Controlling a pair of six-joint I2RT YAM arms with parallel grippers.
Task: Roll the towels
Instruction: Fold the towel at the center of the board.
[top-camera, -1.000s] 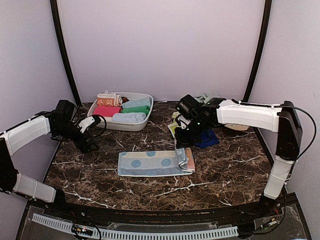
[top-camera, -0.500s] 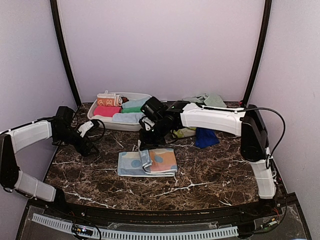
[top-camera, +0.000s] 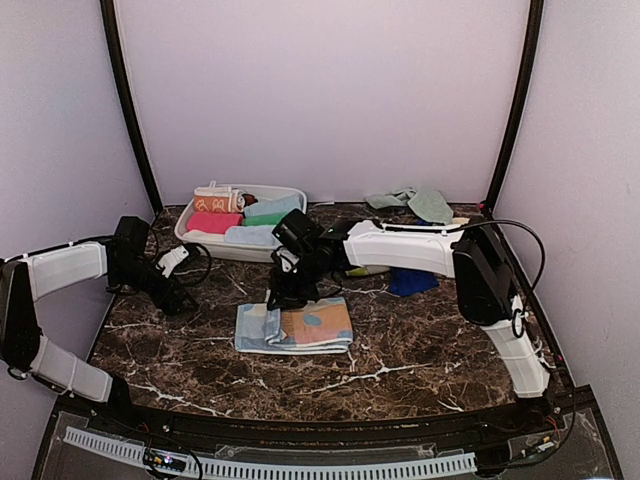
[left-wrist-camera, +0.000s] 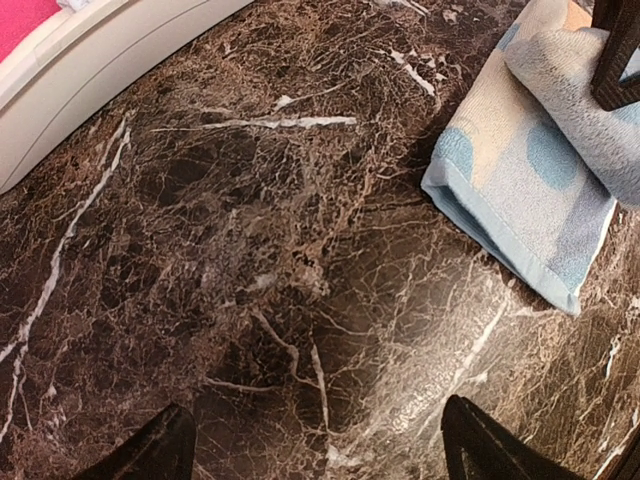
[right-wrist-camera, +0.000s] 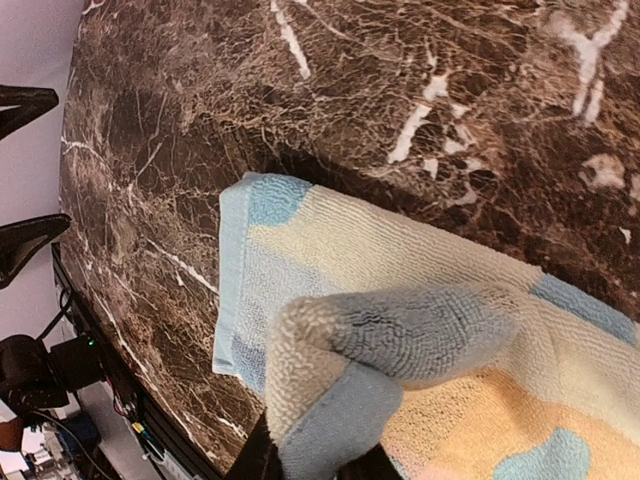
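Right arm swung from 3 o'clock across toward 9 o'clock in the last 1 second, dragging the light-blue towel (top-camera: 300, 327) end with it. The towel now lies doubled over mid-table (top-camera: 420, 350), orange side up. Up top, the right hand (top-camera: 284, 296) is narrow, pinching the raised fold near the towel's 9 o'clock end. At 9 o'clock of the towel, the left hand (left-wrist-camera: 315, 450) hangs wide, holding nothing. I'd keep that fold low and square with the edges, and pin the end with the left hand before rolling tight.
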